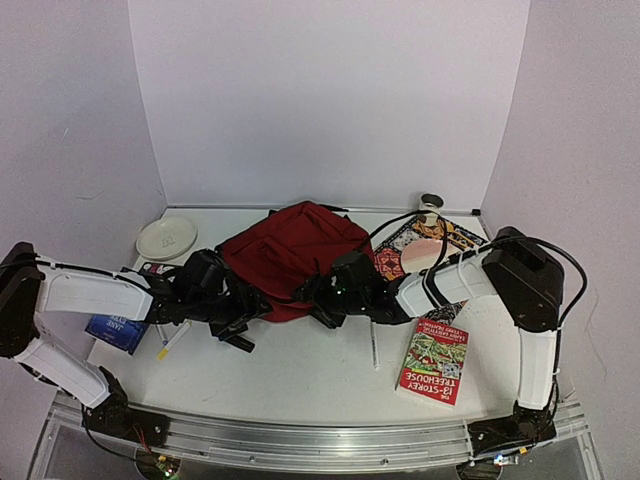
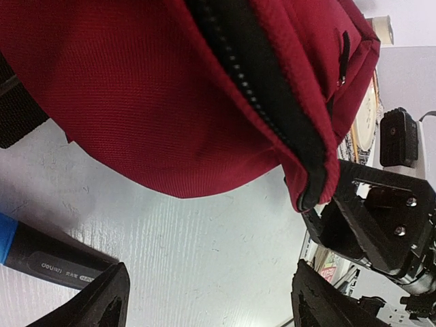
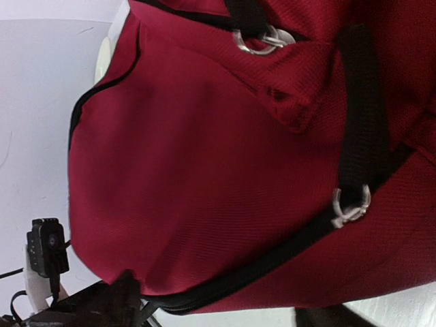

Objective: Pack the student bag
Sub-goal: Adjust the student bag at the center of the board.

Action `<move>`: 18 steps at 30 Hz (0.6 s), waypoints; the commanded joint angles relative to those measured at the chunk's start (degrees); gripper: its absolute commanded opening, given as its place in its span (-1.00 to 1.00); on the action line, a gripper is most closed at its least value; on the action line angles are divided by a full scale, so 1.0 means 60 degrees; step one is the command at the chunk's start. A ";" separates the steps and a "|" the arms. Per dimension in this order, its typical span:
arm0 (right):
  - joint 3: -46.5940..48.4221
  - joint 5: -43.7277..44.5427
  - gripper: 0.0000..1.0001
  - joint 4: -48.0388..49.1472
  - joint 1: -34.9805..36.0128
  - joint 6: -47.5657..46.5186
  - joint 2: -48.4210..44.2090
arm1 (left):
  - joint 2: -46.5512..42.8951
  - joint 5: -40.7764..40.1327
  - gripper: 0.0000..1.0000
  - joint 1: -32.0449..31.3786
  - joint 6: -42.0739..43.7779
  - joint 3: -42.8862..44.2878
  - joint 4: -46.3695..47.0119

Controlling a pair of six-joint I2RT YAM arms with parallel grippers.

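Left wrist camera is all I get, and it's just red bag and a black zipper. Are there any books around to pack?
Observer: Yes. The top view shows a Treehouse book lying flat to the right of the bag.
Operator: Is anything on the other side?
Observer: A white plate sits to the left of the bag, near the back wall.
Operator: I can see a bit of the other arm. What is its tool doing?
Observer: Its own camera shows the right tool open, close up against the bag's zippered edge.
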 commanded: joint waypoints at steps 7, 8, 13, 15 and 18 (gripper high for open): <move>0.0387 0.0317 -1.00 -0.0550 0.0003 -0.0869 -0.0538 | 0.0488 0.0523 0.67 0.0009 0.0149 0.0011 0.0502; 0.0330 0.0323 -1.00 -0.0576 0.0001 -0.0923 -0.0636 | 0.0538 0.0552 0.67 0.0009 0.0151 0.0020 0.0500; 0.0187 0.0228 -1.00 -0.0607 0.0000 -0.1311 -0.0980 | 0.0888 0.0684 0.67 -0.0007 0.0229 0.0222 0.0829; 0.0207 0.0184 -1.00 -0.0633 -0.0003 -0.1518 -0.1069 | 0.1026 0.0736 0.67 -0.0025 0.0255 0.0344 0.0875; 0.0230 0.0187 -1.00 -0.0675 -0.0003 -0.1734 -0.1180 | 0.1287 0.0772 0.67 -0.0083 0.0302 0.0460 0.0909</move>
